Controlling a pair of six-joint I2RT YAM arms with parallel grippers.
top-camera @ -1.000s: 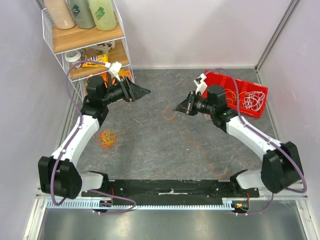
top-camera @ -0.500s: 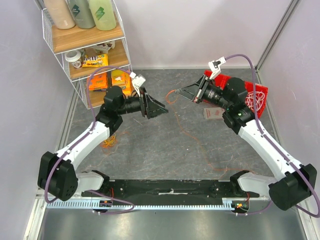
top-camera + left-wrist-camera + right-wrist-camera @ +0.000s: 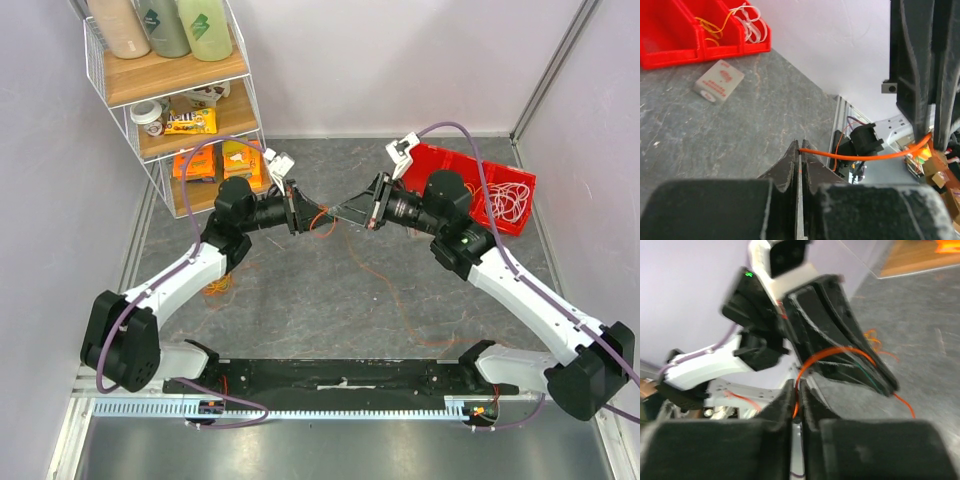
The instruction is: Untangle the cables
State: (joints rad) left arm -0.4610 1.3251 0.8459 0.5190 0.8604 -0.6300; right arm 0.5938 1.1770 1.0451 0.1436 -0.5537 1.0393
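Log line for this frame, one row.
phase: untangle | left end effector: shut on orange cable | right end effector: shut on orange cable | span: runs tip to tip

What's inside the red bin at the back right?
The red bin holds white cables in its right compartment and yellow-orange cables in the middle one. From above, the right arm covers most of the left compartment, so its contents cannot be told.

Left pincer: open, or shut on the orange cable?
Shut on it. In the left wrist view the left pincer has its tips together, with the orange cable pinched between them.
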